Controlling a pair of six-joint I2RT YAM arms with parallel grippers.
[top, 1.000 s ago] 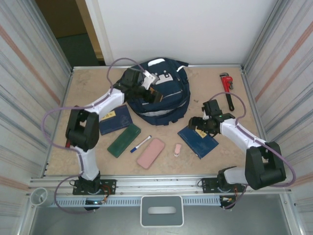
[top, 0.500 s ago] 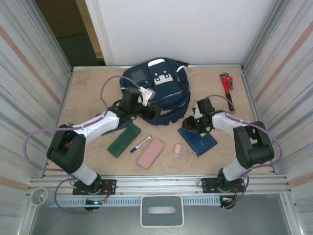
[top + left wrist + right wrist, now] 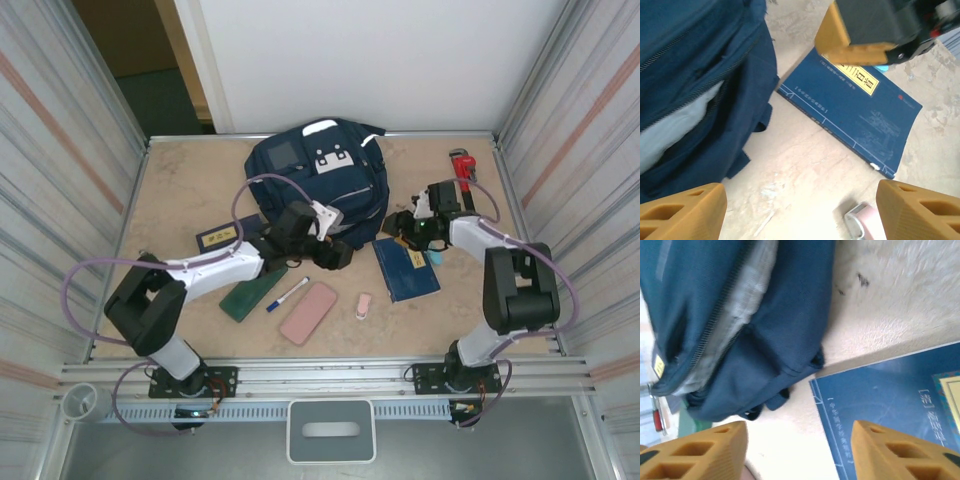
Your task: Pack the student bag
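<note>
1. student bag: navy fabric backpack, the biggest item. It lies flat, front up, at the far middle of the table, with its near edge just beside both grippers.
2. Bag handling (a judgement): soft and floppy, and probably light while it is not packed. It will sag and fold if lifted by one corner. The cloth is not slippery and not fragile. Best holds are a pinch on a strap, a loop, or the fabric lip next to a zip. One gripper should hold the opening up while the other feeds items in. I cannot tell whether the main zip is open; the left wrist view shows a pale strip along a zip line, which may be lining or a reflective stripe.
3. dark-blue book: flat on the table right of the bag's near edge, close to it. It is stiff and thin, so it needs an edge grip.
4. second dark-blue book: left of the bag, part-hidden by the left arm.
5. left gripper: fingers apart with nothing between them, low over the table at the bag's near edge.
6. right gripper: fingers apart and empty, over the corner of the dark-blue book, beside the bag.
7. green pencil case and pink pencil case: near side, the green one's far end close to the bag.
8. marker pen: between the two cases.
9. small pink eraser: right of the pink pencil case.
</note>
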